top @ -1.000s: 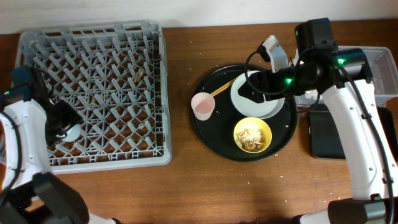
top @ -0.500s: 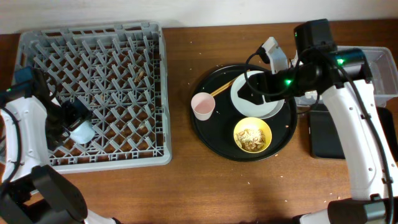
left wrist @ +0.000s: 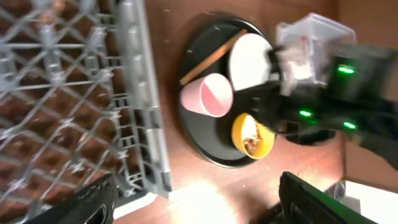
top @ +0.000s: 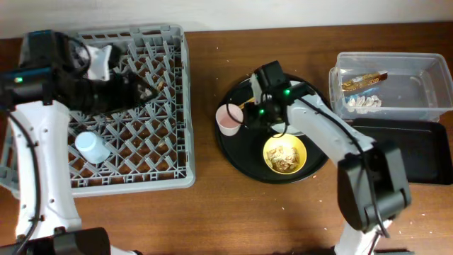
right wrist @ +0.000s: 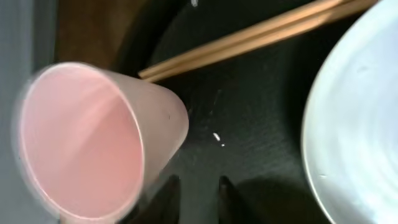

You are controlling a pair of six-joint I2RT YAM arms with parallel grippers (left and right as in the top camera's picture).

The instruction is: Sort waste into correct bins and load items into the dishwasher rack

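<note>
On round tray (top: 239,153), pink cup (top: 230,120) just beside right pincer (right wrist: 196,191)

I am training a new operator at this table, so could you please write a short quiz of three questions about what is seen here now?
1. True or false: the light-blue cup is inside the dishwasher rack.
2. Which container holds the snack wrapper?
A. the clear tub
B. the shallow black rectangular tray
C. the round black tray
3. Fill in the missing word: the food scraps lie in the ____ bowl.

Key: 1 true; 2 A; 3 yellow.
</note>
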